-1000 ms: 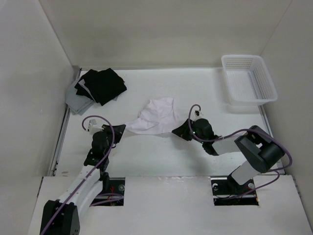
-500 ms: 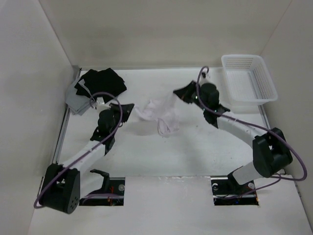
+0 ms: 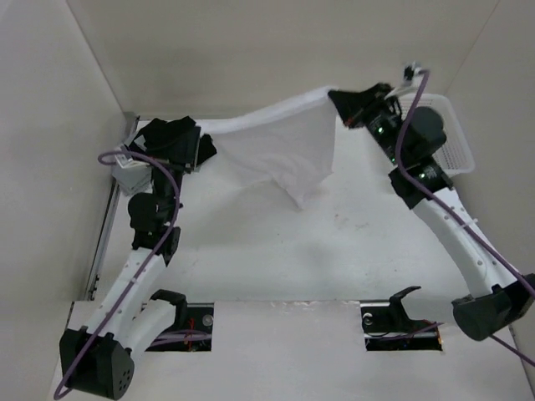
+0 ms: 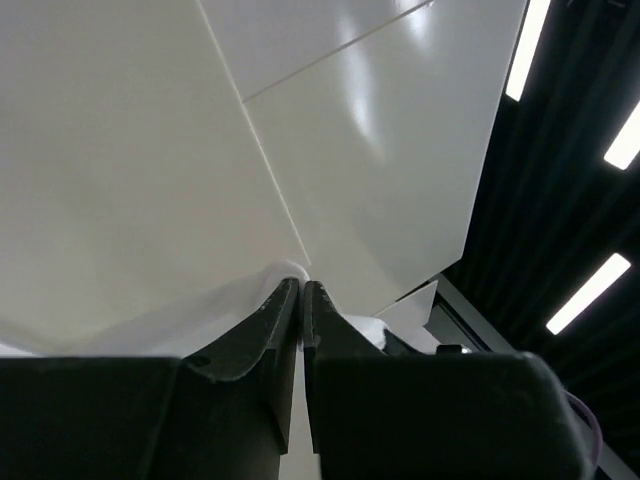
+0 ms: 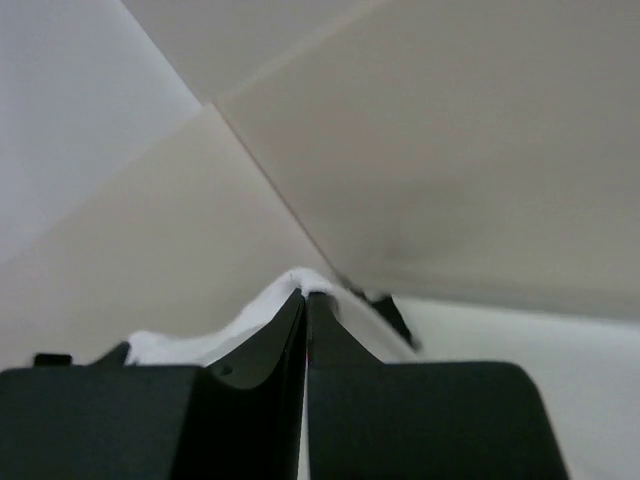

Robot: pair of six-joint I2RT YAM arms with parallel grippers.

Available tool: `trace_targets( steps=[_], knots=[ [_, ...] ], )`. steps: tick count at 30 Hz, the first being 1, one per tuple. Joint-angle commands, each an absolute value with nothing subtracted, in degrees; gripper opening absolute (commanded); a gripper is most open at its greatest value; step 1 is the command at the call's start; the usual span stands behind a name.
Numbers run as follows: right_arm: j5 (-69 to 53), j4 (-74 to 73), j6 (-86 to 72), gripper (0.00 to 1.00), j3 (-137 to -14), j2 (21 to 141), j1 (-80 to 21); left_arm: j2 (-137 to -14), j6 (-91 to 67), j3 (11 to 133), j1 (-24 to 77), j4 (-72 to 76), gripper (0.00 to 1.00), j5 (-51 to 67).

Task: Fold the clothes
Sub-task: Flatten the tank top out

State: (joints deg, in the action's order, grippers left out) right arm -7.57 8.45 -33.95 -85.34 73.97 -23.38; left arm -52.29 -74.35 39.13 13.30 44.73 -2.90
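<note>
While the white garment [image 3: 280, 150] hangs spread in the air above the table [image 3: 334, 251], my left pincer [image 3: 197, 142] and right pincer [image 3: 338, 98] each clamp shut on a top corner. Such thin bites could slip if I stretch it wider, dropping a corner. Both arms reach high, spread apart toward the back wall [image 3: 251, 58].

Arms [image 3: 458, 238]: white links, black joints, purple cables [image 3: 420, 90].
</note>
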Motion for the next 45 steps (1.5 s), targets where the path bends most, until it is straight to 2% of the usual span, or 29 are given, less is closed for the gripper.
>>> trace_targets(
  steps=[1,4,7,11,13,14,15,16,18,24,28,33,35,36,38,42,45],
  knots=[
    [-6.3,10.6,-32.5,0.03,-61.4,67.4,-28.1,-46.3,-76.5,20.8,13.7,44.5,0.04,-1.8],
    [-3.4,13.6,-34.9,0.03,-46.4,61.4,-34.1,-40.2,-79.6,10.2,12.3,42.5,0.05,0.3],
    [2.9,13.1,-39.5,0.03,-29.7,53.9,-44.7,-29.1,-84.6,-2.5,10.4,36.1,0.07,5.1],
    [9.7,7.8,-48.4,0.03,-18.8,48.3,-55.7,-18.3,-82.3,-4.6,11.6,18.6,0.10,7.0],
    [11.4,5.5,-50.9,0.03,-16.8,47.3,-57.7,-14.2,-82.1,-4.6,11.5,14.6,0.18,4.8],
    [11.6,4.1,-51.7,0.03,-16.4,47.0,-58.0,-11.6,-81.5,-4.0,10.9,12.9,0.27,2.9],
    [11.7,3.1,-51.9,0.03,-16.3,46.8,-57.8,-11.3,-80.6,-3.3,10.3,12.6,0.32,2.1],
    [11.6,2.6,-51.9,0.03,-16.3,46.8,-57.8,-12.6,-78.2,-1.7,9.5,12.5,0.37,1.7],
    [11.4,1.3,-51.7,0.03,-17.0,47.6,-57.5,-16.9,-73.7,1.9,8.0,12.4,0.40,2.0],
    [9.4,-2.2,-50.2,0.04,-18.4,50.3,-56.6,-33.2,-55.5,13.6,10.1,7.4,0.39,-3.1],
    [8.3,-3.3,-49.0,0.09,-19.7,51.1,-56.5,-44.8,-45.4,19.8,19.4,3.5,0.39,-12.8],
    [8.6,-2.1,-47.5,0.06,-20.6,52.5,-54.4,-59.8,-35.7,30.2,39.0,2.8,0.22,-22.8],
    [9.0,-1.0,-47.5,0.06,-20.0,52.6,-53.8,-68.1,-31.9,36.2,48.5,-1.9,0.12,-28.7],
    [9.1,-0.4,-47.6,0.06,-19.8,52.3,-53.6,-71.0,-31.8,38.0,51.9,-4.5,0.10,-32.0],
    [9.2,1.0,-47.9,0.06,-18.7,51.6,-52.6,-74.7,-31.9,40.2,56.3,-8.5,0.10,-36.5],
    [9.4,3.0,-48.3,0.05,-17.2,50.8,-51.4,-80.3,-37.2,43.8,62.9,-13.4,0.20,-39.0],
    [9.2,4.7,-48.4,0.05,-16.4,50.3,-51.4,-84.1,-39.7,45.7,64.5,-14.9,0.23,-41.5]
  ],
)
